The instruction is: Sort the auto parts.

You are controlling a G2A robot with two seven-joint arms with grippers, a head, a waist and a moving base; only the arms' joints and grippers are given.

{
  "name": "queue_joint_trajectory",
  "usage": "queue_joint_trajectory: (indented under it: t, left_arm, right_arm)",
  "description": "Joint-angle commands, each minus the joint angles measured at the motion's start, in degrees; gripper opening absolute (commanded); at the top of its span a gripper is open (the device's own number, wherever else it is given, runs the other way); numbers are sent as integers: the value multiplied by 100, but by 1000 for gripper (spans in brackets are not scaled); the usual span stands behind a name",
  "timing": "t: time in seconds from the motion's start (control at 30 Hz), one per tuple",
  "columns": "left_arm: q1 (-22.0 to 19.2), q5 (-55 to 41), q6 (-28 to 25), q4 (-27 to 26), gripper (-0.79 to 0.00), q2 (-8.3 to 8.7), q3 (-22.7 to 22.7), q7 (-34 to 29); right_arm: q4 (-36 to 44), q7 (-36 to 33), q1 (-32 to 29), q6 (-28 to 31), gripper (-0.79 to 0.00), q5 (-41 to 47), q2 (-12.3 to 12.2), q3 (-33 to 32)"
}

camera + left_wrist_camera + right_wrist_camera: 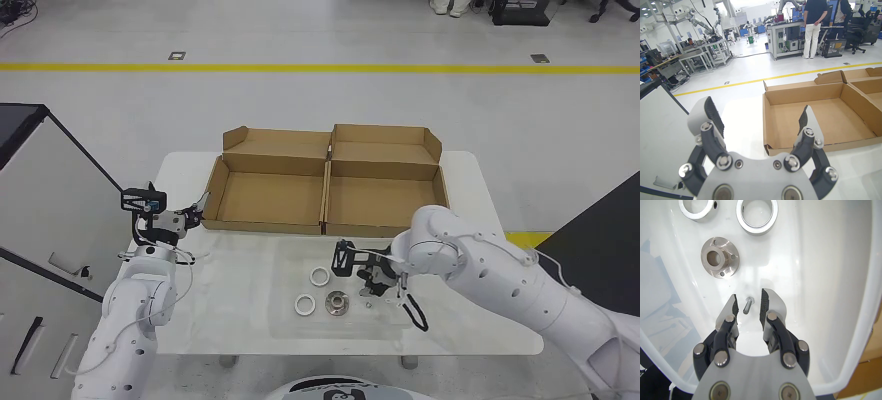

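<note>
A small hex bolt [748, 305] lies on the floor of a white tray [829, 294]. My right gripper [749, 294] hangs just above it, open, one finger on each side and neither touching. Beyond the bolt sit a steel flange [720, 257], a wide ring [756, 216] and a shaft collar [696, 209]. From above, the right gripper [368, 285] is over the tray [262, 290], near the flange [336, 301] and two rings [318, 277]. My left gripper [757, 103] is open and holds nothing, at the near left corner of a cardboard box [802, 94].
Two open, empty cardboard boxes [272, 198] [385, 200] stand side by side at the back of the white table [470, 180]. The left gripper [195, 210] hovers at the table's left edge. A grey panel [40, 200] leans off to the left.
</note>
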State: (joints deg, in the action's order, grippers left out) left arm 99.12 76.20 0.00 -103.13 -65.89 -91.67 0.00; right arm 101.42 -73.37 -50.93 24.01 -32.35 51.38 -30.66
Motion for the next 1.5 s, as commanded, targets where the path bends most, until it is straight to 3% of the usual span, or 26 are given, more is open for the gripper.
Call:
queue_joint_trajectory:
  t: [0.0,0.37,0.43,0.57,1.07,1.47]
  left_arm:
    - [0,0,0,0,0,0,0,0]
    - [0,0,0,0,0,0,0,0]
    - [0,0,0,0,0,0,0,0]
    - [0,0,0,0,0,0,0,0]
    - [0,0,0,0,0,0,0,0]
    - [0,0,0,0,0,0,0,0]
  right_arm:
    - [26,-13,-29,14,-514,10,-15,-31]
    - [29,-5,-174,50,-533,-105,-62,-108]
    - [18,-1,-178,60,-579,-123,-58,-107]
    - [-3,-9,-178,57,-782,-144,-46,-102]
    - [87,45,-177,74,-785,-127,-44,-225]
    - [395,91,-300,70,-785,258,-187,-709]
